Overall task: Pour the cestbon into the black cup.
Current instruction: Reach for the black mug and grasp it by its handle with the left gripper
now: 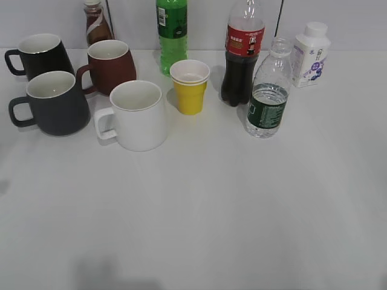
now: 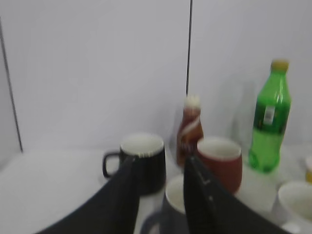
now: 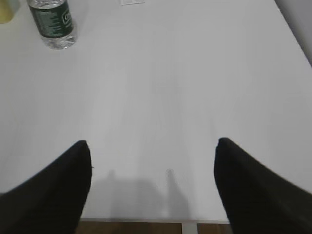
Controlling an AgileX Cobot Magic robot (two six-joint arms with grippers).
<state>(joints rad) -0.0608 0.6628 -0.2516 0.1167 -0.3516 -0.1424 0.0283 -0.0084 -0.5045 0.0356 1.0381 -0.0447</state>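
The cestbon (image 1: 268, 96) is a clear bottle with a dark green label. It stands uncapped, partly filled, at the right of the table, and also shows far up left in the right wrist view (image 3: 52, 22). The black cup (image 1: 54, 103) is a charcoal-grey mug with a white inside, at the left front of the mugs. My left gripper (image 2: 161, 163) is open and empty, and the grey mug's rim (image 2: 173, 195) shows between its fingers. My right gripper (image 3: 152, 145) is wide open and empty over bare table near the front edge. Neither gripper shows in the exterior view.
A glossy black mug (image 1: 41, 55), a maroon mug (image 1: 112, 65) and a white mug (image 1: 138, 115) crowd the grey mug. Yellow paper cups (image 1: 190, 86), a green soda bottle (image 1: 172, 30), a cola bottle (image 1: 243, 54), a white milk bottle (image 1: 309, 54) and a brown bottle (image 1: 95, 24) stand behind.
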